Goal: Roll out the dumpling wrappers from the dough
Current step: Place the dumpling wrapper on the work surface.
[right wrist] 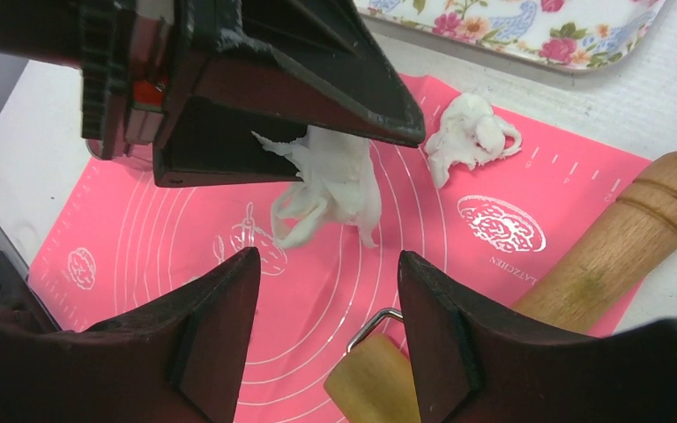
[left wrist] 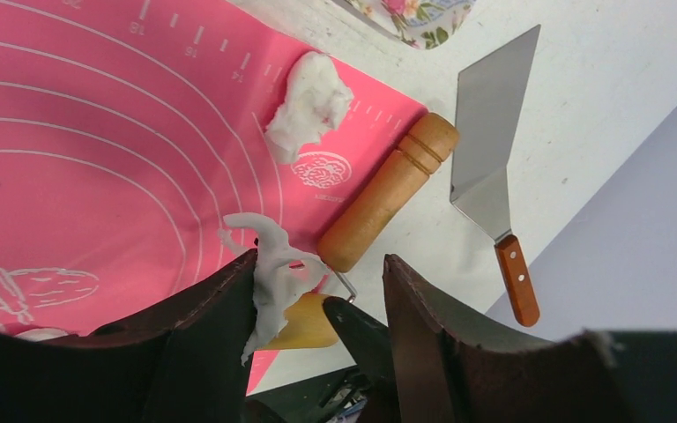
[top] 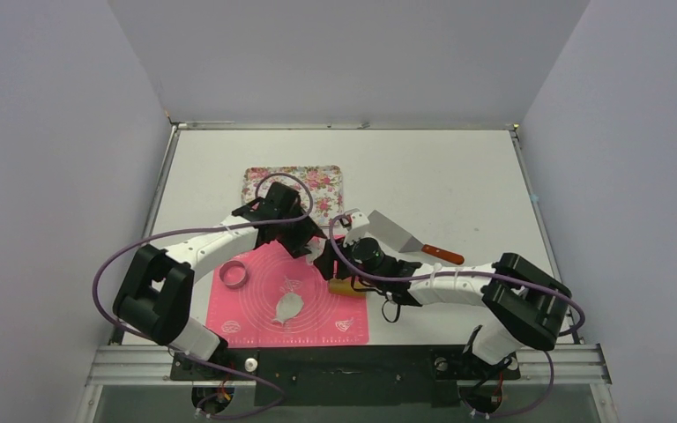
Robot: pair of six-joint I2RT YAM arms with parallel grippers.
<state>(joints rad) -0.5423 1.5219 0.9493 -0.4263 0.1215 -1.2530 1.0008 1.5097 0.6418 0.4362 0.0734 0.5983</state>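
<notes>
No round dumpling wrapper shows clearly. A flat, elongated white dough piece (top: 288,306) lies on the pink mat (top: 256,322). My left gripper (top: 310,245) is open above the mat's far right corner, and a ragged dough scrap (left wrist: 269,264) clings to one finger. The scrap also hangs from it in the right wrist view (right wrist: 331,181). Another scrap lump (left wrist: 308,106) lies on the mat near that corner. My right gripper (right wrist: 326,257) is open and empty, just above the small roller (right wrist: 375,383) and its wooden handle (right wrist: 621,247).
A metal ring cutter (top: 234,274) lies on the mat's left side. A floral tray (top: 293,187) sits behind the mat. A steel spatula (top: 397,233) with a wooden handle lies right of the mat. Both grippers hover close together.
</notes>
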